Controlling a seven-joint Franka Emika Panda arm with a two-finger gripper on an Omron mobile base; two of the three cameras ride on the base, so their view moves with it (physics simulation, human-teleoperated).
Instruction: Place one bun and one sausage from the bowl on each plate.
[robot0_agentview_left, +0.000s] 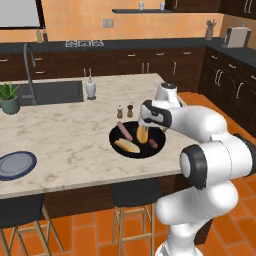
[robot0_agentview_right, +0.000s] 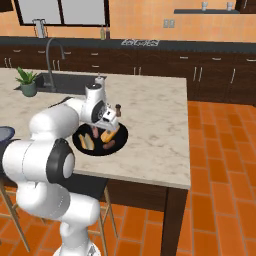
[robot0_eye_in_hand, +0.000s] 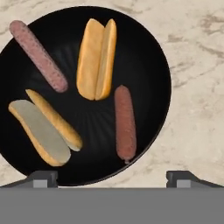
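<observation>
The black bowl (robot0_eye_in_hand: 144, 52) sits on the marble island near its front edge (robot0_agentview_left: 114, 136). In it lie two golden buns, one closed (robot0_eye_in_hand: 96, 59) and one spread open with its pale cut side up (robot0_eye_in_hand: 43, 129). Two reddish-brown sausages lie beside them, one at the bowl's rim (robot0_eye_in_hand: 38, 54) and one next to the closed bun (robot0_eye_in_hand: 125, 122). My gripper (robot0_eye_in_hand: 113, 178) hangs open straight above the bowl (robot0_agentview_left: 146, 125), holding nothing. The blue-grey plate (robot0_agentview_left: 15, 165) lies far left on the island. The tan plate is out of view.
Salt and pepper shakers (robot0_agentview_left: 125, 110) stand just behind the bowl. A soap dispenser (robot0_agentview_left: 90, 88), a sink (robot0_agentview_left: 50, 92) with a faucet and a potted plant (robot0_agentview_left: 9, 97) are further left. Stools (robot0_agentview_left: 132, 195) stand under the island's front edge.
</observation>
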